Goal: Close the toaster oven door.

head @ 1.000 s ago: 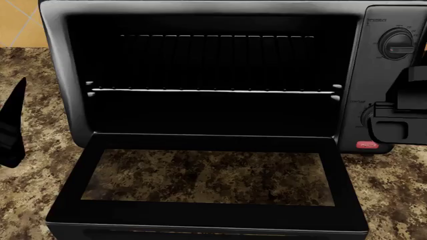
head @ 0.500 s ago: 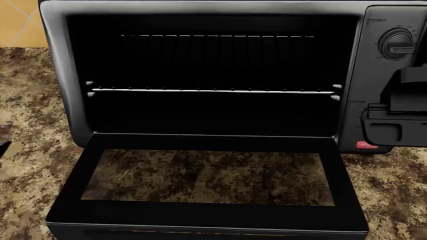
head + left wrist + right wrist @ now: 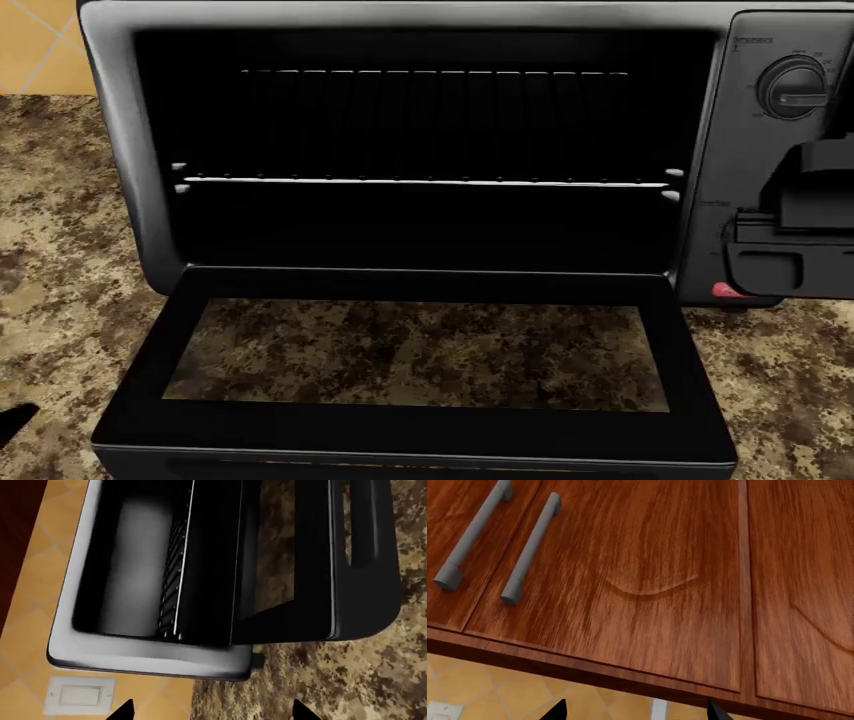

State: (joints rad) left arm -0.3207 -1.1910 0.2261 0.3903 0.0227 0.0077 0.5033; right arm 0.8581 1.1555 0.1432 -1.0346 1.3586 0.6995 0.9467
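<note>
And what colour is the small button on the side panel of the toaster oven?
The small button is red, on the toaster oven's dark side panel. It shows best in the head view.

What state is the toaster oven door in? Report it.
Open. The toaster oven door lies folded down flat over the countertop, exposing the dark cavity and wire rack.

1 toaster oven (image 3: 400,150), 1 door (image 3: 414,425), 2 cabinet handles (image 3: 530,547)
</note>
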